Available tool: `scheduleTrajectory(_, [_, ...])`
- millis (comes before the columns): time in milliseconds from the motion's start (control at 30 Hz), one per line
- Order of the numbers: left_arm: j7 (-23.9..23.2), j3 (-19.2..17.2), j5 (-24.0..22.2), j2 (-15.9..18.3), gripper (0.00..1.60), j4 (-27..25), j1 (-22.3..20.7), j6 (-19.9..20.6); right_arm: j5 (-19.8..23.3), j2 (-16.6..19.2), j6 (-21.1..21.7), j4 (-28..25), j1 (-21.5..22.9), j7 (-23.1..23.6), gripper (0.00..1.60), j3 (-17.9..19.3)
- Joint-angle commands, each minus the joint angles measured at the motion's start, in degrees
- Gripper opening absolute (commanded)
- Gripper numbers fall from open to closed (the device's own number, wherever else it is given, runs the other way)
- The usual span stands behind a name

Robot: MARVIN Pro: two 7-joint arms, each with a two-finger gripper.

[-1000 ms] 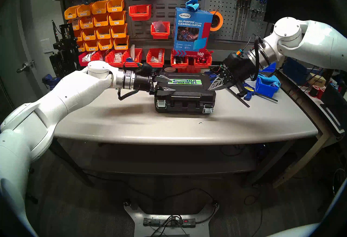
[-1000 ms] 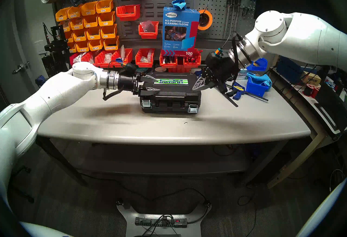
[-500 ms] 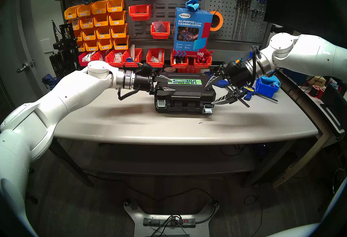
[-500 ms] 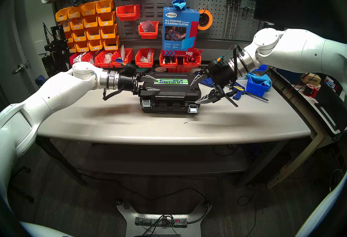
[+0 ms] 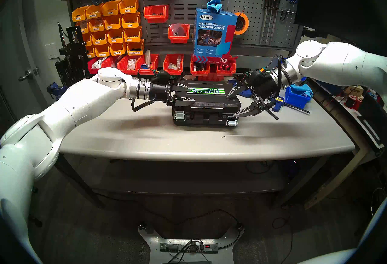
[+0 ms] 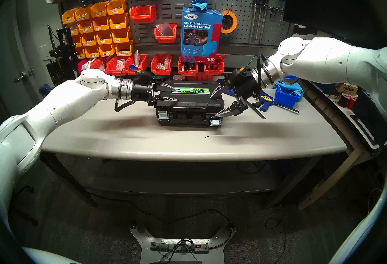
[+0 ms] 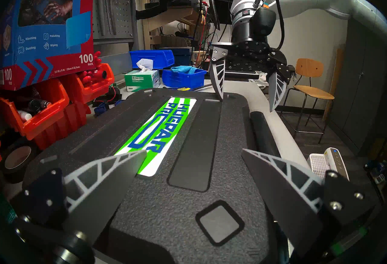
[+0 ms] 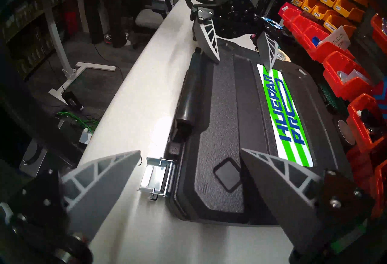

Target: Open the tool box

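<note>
Lid-lifting step: black moulded plastic tool box (image 5: pixel 206 103) straddled by wide-open, empty left pincer (image 5: pixel 185 94) and right pincer (image 5: pixel 235 101); next, gripping lid edges.

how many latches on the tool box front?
2. Both sit on the front face of the tool box: the left latch near the left gripper's end, the right latch just below the right gripper's lower finger. Other sides are hidden.

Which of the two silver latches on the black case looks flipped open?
The latch at the case's right end, nearest the right gripper. It sticks out from the front wall, while the left latch lies flat against it.
</note>
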Motion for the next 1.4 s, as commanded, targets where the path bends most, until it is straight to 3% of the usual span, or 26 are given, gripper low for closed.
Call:
scheduleTrajectory(0, [0.0,0.5,0.4,0.1,1.6,0.1,0.3,0.3,2.9,-1.8,-0.3,4.8,-0.5,1.3,1.6,2.5])
scheduleTrajectory(367, [0.0,0.5,0.4,0.1,1.6,0.1,0.2,0.3,6.4,-4.4,-0.9,14.6,-3.7,6.9,1.6,4.3])
scheduleTrajectory(467, [0.0,0.5,0.4,0.1,1.6,0.1,0.2,0.3,8.4,-6.5,-0.9,19.5,-6.9,9.1,1.6,5.1])
scheduleTrajectory(800, [0.0,0.5,0.4,0.1,1.6,0.1,0.2,0.3,10.4,-10.3,-1.5,25.0,-12.5,9.4,1.6,5.8])
scheduleTrajectory(1033, [0.0,0.5,0.3,0.1,1.6,0.1,0.2,0.3,11.5,-12.4,-1.6,27.7,-15.1,10.8,1.6,6.3])
scheduleTrajectory(1367, [0.1,0.5,0.3,0.2,1.6,0.1,0.3,0.2,12.5,-11.7,1.2,24.8,-17.6,12.5,1.6,4.8])
